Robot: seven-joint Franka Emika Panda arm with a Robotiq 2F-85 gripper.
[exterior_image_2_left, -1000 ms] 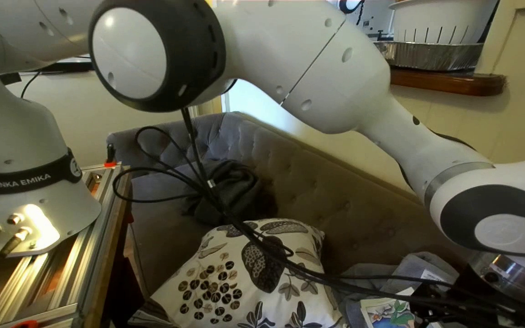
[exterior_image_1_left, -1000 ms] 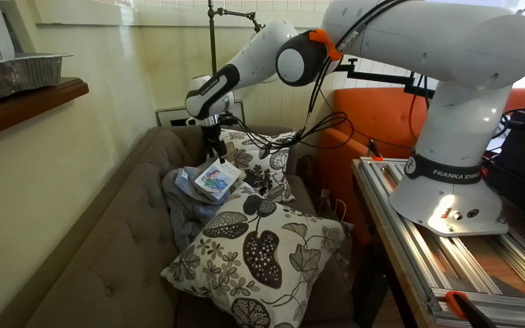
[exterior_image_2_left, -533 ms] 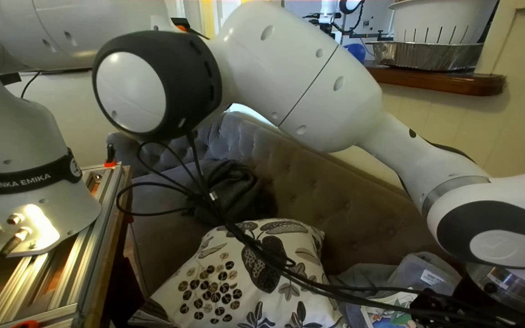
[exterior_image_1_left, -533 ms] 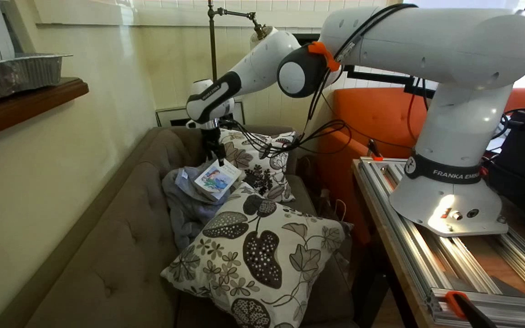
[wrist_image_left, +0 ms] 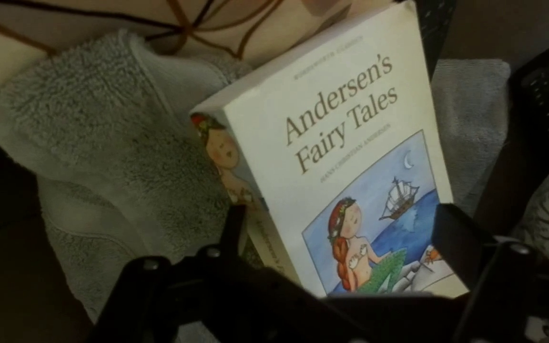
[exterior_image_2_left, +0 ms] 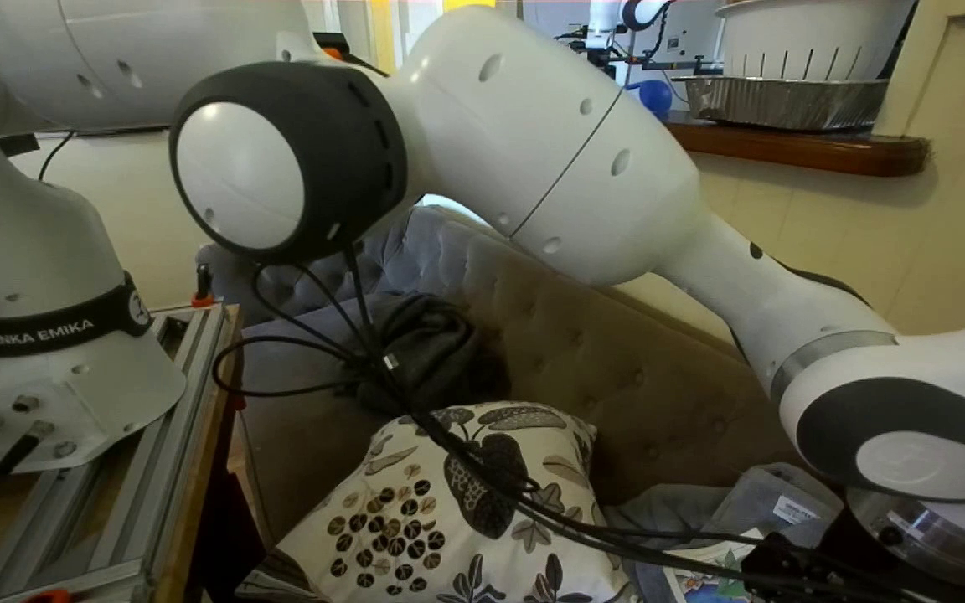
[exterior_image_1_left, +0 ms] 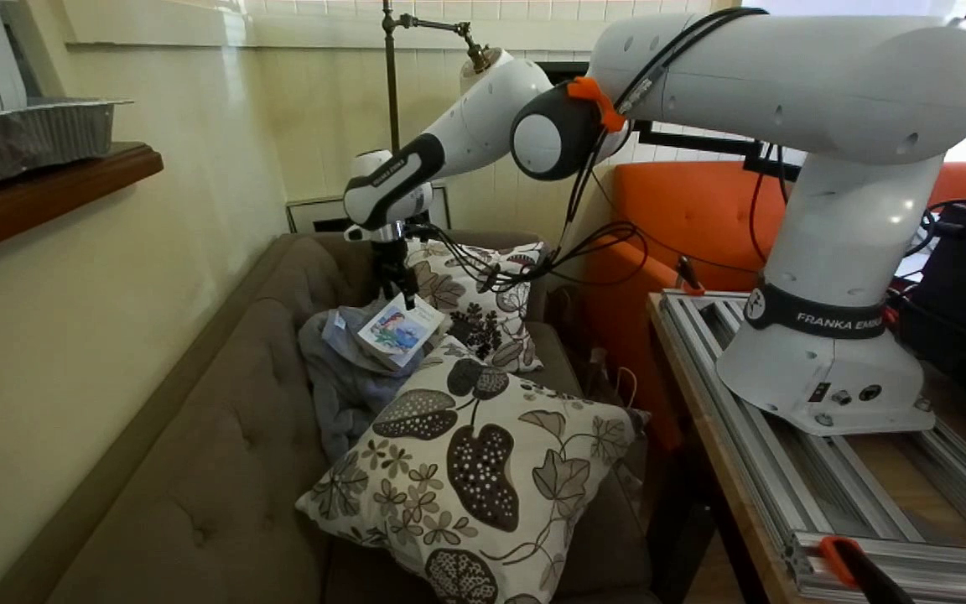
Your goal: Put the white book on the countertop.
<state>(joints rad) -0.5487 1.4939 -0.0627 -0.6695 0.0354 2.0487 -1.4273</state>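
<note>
While the gripper (wrist_image_left: 343,228) is spread, its fingers (wrist_image_left: 458,243) flanking the white book (wrist_image_left: 350,143) in the wrist view, contact unclear, the book lies cover up on a grey towel (wrist_image_left: 88,143) on the sofa (exterior_image_1_left: 231,470), near two patterned cushions (exterior_image_1_left: 483,453).

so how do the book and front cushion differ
The book is small and boxy; the front cushion, far larger and plump. The book has lettering and a colourful picture; the front cushion, muted leaf patterns. The fingers are spread near the book; the front cushion lies clear of them. Both carry prints on a pale ground.
</note>
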